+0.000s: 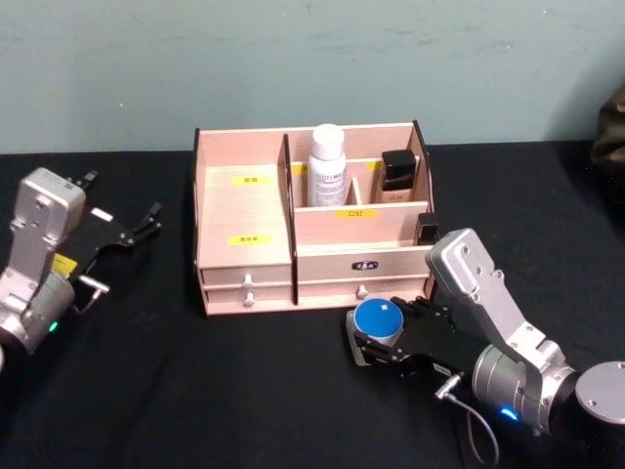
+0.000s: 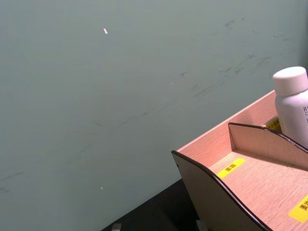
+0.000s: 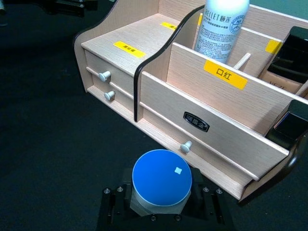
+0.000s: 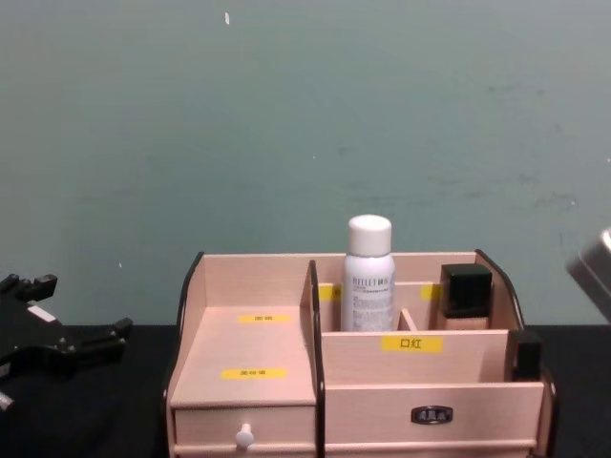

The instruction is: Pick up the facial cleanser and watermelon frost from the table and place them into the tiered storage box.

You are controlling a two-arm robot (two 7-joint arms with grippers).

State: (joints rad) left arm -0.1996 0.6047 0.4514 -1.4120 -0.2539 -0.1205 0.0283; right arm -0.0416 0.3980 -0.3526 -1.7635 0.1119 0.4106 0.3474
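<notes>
The tiered storage box point(image 1: 244, 147), light wood with yellow labels and white-knobbed drawers, stands mid-table; I also see the box point(image 3: 211, 110) point(image 4: 248, 382) point(image 2: 240, 192) in the other views. A white facial cleanser bottle point(image 1: 327, 166) point(image 3: 224, 24) point(image 4: 368, 277) point(image 2: 293, 106) stands upright in a rear compartment. The watermelon frost, a small round jar with a blue lid point(image 1: 379, 319) point(image 3: 161, 175), sits just in front of the box's right drawer, and my right gripper point(image 1: 376, 337) point(image 3: 161, 199) is shut on it. My left gripper point(image 1: 127, 230) point(image 4: 67, 343) rests open at the table's left, away from the box.
A black-capped bottle point(image 1: 398, 176) stands in the rear right compartment, and a small black item point(image 1: 427, 228) sits at the box's right end. The left stepped shelf of the box point(image 1: 244, 210) is bare. Black tablecloth surrounds the box, and a green wall stands behind it.
</notes>
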